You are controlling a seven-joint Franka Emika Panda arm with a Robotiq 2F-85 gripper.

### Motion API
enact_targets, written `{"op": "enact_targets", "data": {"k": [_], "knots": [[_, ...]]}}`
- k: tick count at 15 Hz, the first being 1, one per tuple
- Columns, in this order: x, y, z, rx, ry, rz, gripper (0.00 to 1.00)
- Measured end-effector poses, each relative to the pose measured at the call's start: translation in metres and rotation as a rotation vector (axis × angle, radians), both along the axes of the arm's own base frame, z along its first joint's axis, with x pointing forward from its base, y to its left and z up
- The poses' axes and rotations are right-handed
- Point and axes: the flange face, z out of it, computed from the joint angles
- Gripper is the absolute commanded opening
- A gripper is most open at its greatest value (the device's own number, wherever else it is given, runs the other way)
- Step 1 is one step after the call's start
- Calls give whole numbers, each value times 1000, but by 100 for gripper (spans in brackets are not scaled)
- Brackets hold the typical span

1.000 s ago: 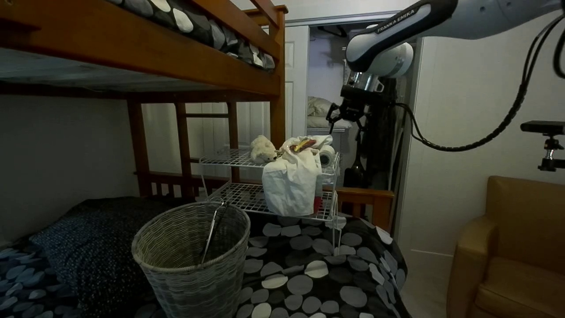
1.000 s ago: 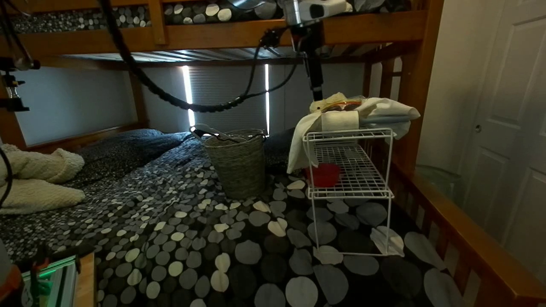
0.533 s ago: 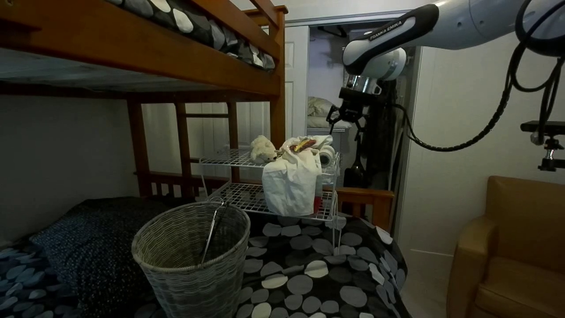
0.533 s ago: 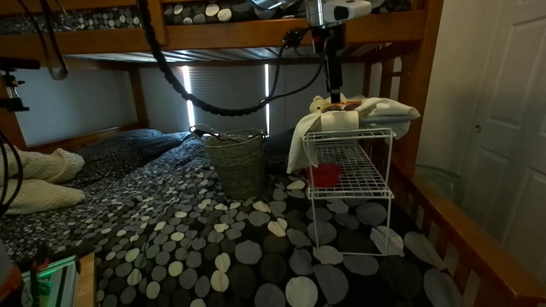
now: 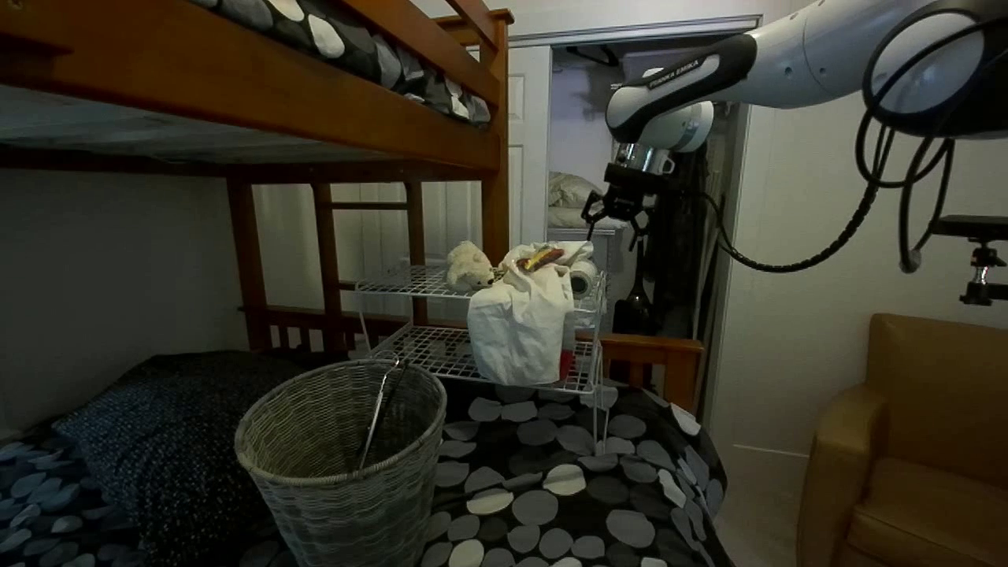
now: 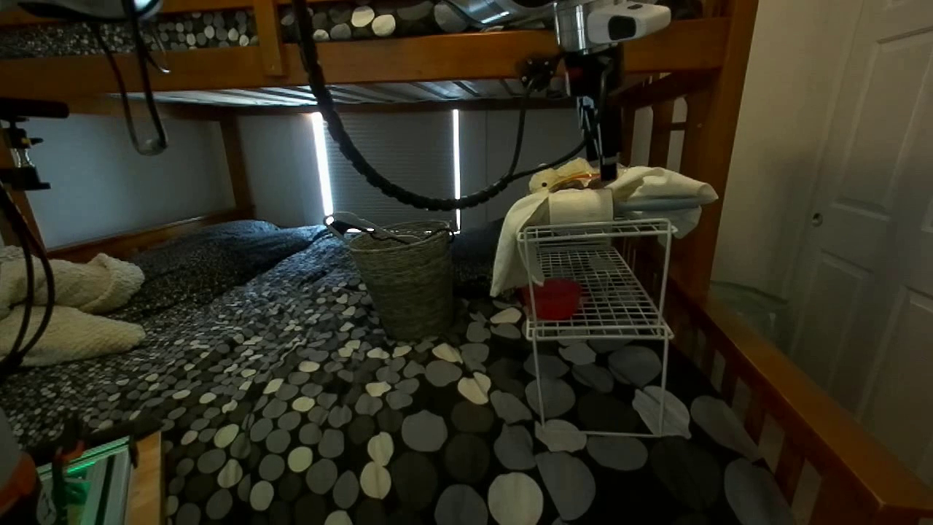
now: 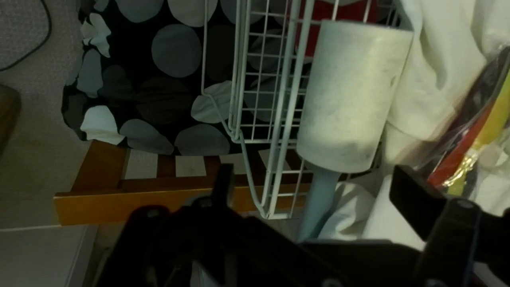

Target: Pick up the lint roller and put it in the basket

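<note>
- White two-tiered wire rack [image 6: 598,337] stands upright.
- Round grey-beige woven basket [image 5: 354,508] stands near it.
- Black two-fingered gripper [image 5: 611,240] hangs spread wide, holding nothing.
- White cylindrical, blue-handled lint roller [image 7: 354,95] lies on the rack's top shelf [image 5: 402,282].

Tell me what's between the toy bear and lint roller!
White cloth, with a red-yellow packet on top, separates toy bear and lint roller in an exterior view.
</note>
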Motion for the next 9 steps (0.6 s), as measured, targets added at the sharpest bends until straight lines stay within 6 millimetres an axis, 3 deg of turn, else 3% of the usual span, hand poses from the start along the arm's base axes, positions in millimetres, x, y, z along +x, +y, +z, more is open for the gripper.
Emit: {"op": "enact_targets", "data": {"k": [4,6,8,9], "knots": [[29,-8,-16,-12,9,-18,98],[42,-12,-30,-19,27,-32,84],[53,-17,-41,-23,40,-46,60],[57,-19,-45,-24,43,-52,55]]}}
